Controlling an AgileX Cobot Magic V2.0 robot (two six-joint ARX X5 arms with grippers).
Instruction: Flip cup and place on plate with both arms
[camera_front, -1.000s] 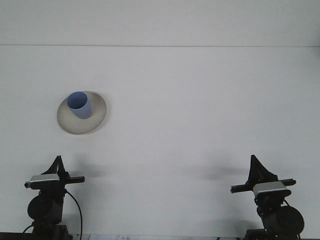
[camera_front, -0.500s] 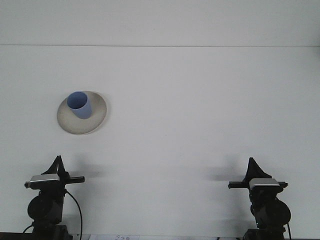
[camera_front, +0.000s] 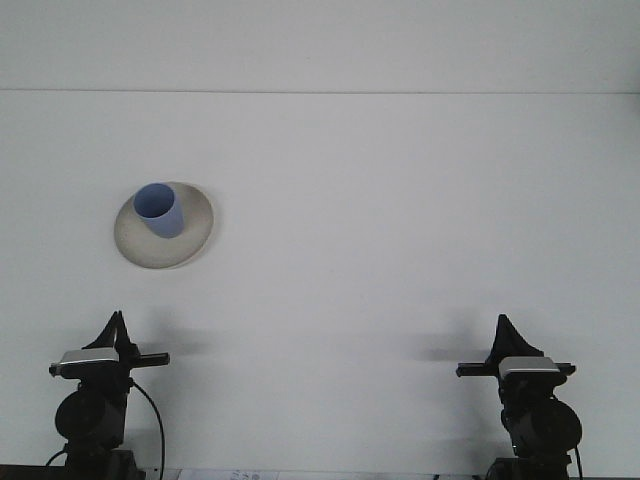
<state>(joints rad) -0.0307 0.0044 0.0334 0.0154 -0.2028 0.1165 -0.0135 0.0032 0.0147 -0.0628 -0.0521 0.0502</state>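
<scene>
A blue cup stands upright, mouth up, on a beige plate at the left of the white table. My left gripper rests low at the front left, well short of the plate. Its fingers meet in a single point and hold nothing. My right gripper rests at the front right, far from the cup, and is likewise shut and empty. Neither gripper touches the cup or the plate.
The white table runs back to a far edge near the top of the view. Both arm bases sit at the bottom edge, with a black cable beside the left one.
My right arm has drawn back slightly left and levelled out, then held still. The left arm, cup and plate have not moved.
</scene>
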